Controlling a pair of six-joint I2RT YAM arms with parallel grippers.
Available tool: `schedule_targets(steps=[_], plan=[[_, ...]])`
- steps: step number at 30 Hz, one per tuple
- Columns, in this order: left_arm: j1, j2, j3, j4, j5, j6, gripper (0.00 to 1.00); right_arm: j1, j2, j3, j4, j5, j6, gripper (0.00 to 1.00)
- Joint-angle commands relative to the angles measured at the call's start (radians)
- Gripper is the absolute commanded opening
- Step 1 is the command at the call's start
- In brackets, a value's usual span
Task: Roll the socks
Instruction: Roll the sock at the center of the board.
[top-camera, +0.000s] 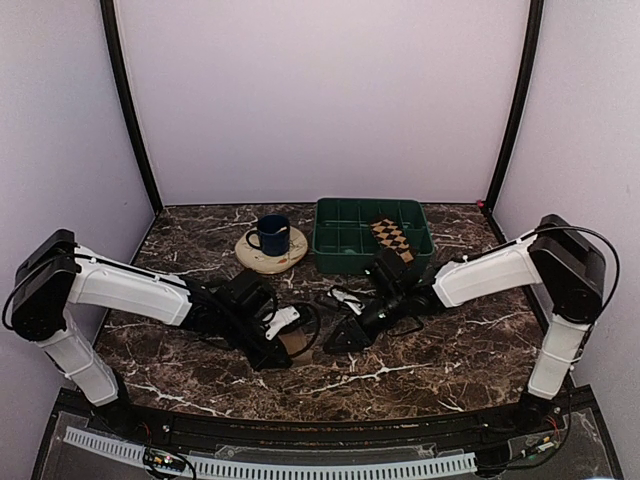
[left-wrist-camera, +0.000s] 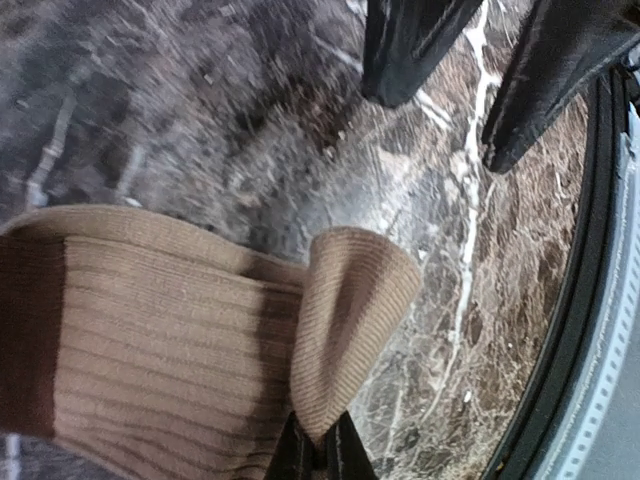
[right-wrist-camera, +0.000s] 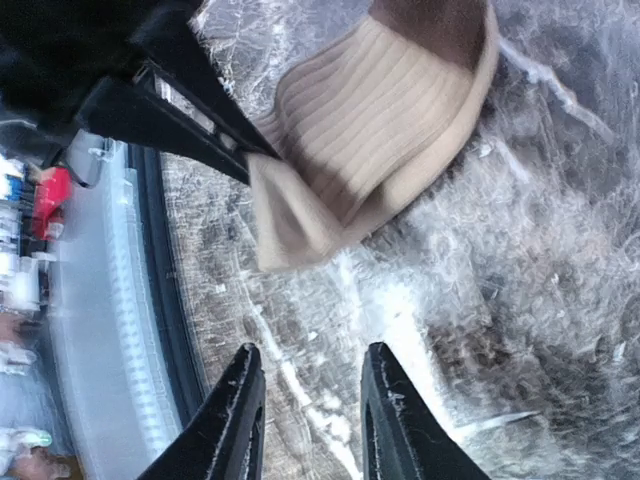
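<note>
Tan sock (left-wrist-camera: 180, 330) pinched in left gripper (left-wrist-camera: 318, 450); right gripper (right-wrist-camera: 310, 355) half-parted, empty, above marble table (right-wrist-camera: 520, 300).

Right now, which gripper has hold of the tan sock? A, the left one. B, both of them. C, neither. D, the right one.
A: the left wrist view shows the left gripper pinched shut on a folded edge of the tan sock, while the right gripper stands open above the marble table with nothing between its fingers.
</note>
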Motion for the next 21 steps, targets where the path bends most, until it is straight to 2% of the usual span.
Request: schedule_targets(steps=[1,9,21], plan=[[0.028,0.071,0.053,-0.119,0.201,0.007,0.00,0.091,-0.077,-0.039,0.076,0.320,-0.145,0.30],[0.067,0.100,0.050,-0.135,0.291,0.000,0.00,0.259,-0.135,-0.065,0.079,0.594,-0.316,0.34],[0.121,0.156,0.059,-0.157,0.410,0.006,0.00,0.403,-0.117,-0.034,0.076,0.751,-0.475,0.40]])
